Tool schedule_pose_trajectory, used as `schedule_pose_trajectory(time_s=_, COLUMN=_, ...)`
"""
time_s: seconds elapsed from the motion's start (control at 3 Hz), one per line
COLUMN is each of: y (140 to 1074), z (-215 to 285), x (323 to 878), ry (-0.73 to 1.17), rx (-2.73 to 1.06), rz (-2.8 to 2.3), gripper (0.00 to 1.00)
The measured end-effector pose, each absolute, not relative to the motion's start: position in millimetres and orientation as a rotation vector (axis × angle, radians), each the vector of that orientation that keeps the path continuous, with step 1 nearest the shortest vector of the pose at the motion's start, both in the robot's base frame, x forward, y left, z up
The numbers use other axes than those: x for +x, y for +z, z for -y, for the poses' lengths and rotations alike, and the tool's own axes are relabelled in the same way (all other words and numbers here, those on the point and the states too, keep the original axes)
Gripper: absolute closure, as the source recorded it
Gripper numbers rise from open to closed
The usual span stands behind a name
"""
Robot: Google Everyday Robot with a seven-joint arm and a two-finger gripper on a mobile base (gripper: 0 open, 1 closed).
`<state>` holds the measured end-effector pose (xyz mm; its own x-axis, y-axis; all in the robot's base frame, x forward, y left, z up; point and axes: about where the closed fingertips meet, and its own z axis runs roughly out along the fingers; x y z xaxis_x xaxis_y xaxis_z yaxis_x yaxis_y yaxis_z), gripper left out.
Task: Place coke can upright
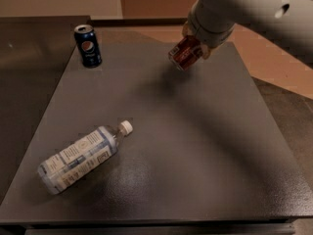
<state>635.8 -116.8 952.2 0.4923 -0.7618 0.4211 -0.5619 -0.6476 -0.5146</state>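
Note:
The red coke can (185, 53) hangs tilted in the air above the far right part of the dark table (195, 146), one silver end pointing down-left. My gripper (194, 47) comes in from the upper right and is shut on the can, its pale fingers partly covering the can's upper side. The white arm fills the top right corner of the camera view. A soft shadow lies on the table just left of and below the can.
A dark blue Pepsi can (88, 45) stands upright at the table's far left corner. A clear water bottle (83, 155) with a white label lies on its side near the front left, cap pointing up-right. The table's right edge borders a tan floor.

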Motion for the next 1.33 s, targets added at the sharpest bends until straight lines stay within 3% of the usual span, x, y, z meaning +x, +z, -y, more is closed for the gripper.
schedule_pose_trajectory(time_s=1.33, y=965.2, z=102.0, x=644.6, ry=-1.028, rx=-2.483, rz=-0.832, gripper=1.0)
